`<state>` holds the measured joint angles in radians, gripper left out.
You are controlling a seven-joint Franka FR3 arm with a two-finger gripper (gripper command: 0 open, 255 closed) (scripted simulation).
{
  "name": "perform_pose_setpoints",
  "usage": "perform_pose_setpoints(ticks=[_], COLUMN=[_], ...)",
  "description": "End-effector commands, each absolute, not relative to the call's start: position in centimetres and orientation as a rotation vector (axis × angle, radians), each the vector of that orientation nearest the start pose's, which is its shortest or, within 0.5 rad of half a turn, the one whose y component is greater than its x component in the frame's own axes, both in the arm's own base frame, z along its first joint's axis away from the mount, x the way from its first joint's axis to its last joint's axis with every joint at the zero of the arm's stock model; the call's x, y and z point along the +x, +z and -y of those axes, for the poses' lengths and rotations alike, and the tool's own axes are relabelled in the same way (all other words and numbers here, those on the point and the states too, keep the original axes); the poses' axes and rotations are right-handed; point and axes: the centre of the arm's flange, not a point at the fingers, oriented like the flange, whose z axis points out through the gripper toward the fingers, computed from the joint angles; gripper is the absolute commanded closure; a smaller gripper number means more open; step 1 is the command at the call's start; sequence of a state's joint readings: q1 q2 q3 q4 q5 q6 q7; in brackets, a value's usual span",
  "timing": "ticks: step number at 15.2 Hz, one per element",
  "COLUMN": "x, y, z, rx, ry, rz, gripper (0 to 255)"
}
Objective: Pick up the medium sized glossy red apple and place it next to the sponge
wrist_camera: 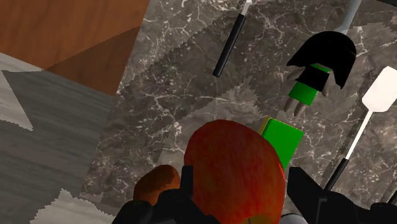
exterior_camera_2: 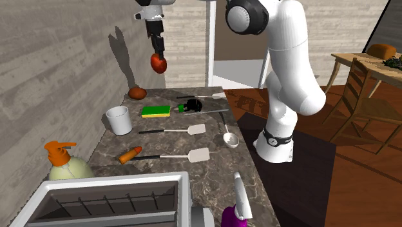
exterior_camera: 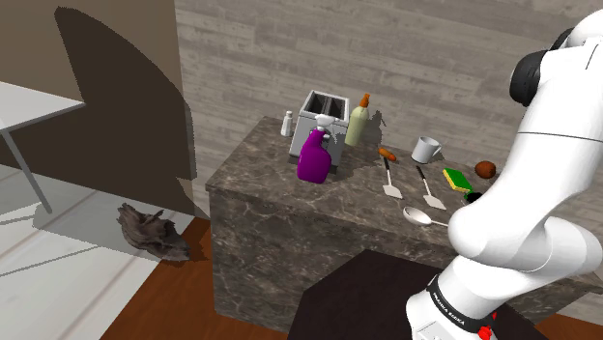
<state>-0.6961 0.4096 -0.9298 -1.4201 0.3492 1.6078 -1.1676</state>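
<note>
Red apple (exterior_camera_2: 158, 64) is clamped at its sides by gripper (exterior_camera_2: 158, 55), high above desk (exterior_camera_2: 219, 175), sponge (exterior_camera_2: 156, 111) below. Judged rigid, light, prob. slippery: firm mid-body hold advised.

- On the table (exterior_camera_2: 212, 174) the sponge (exterior_camera_2: 156, 111) lies between the mug (exterior_camera_2: 118, 120) and a small round object (exterior_camera_2: 136, 93), further from the wall than both
- Two spatulas (exterior_camera_2: 174, 130) lie side by side near the mug, a spoon (exterior_camera_2: 227, 132) beside them at the table's edge
- The toaster (exterior_camera: 323, 116) stands at the wall, the spray bottle (exterior_camera: 315, 155) just before it, the soap bottle (exterior_camera: 358, 124) beside it
- The apple (exterior_camera_2: 158, 62), clasped between the jaws, hangs above the sponge
</note>
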Motion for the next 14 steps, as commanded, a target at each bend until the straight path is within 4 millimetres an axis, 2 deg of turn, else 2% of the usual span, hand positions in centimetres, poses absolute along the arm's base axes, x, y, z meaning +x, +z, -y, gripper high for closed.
perform_pose_setpoints(ticks=[1, 14], x=[9.3, 9.3], y=[52.4, 45.6], z=[64.0, 64.0], rx=[-2.999, -2.999], ry=[-0.021, -0.021], rz=[-0.684, -0.684], gripper=[255, 255])
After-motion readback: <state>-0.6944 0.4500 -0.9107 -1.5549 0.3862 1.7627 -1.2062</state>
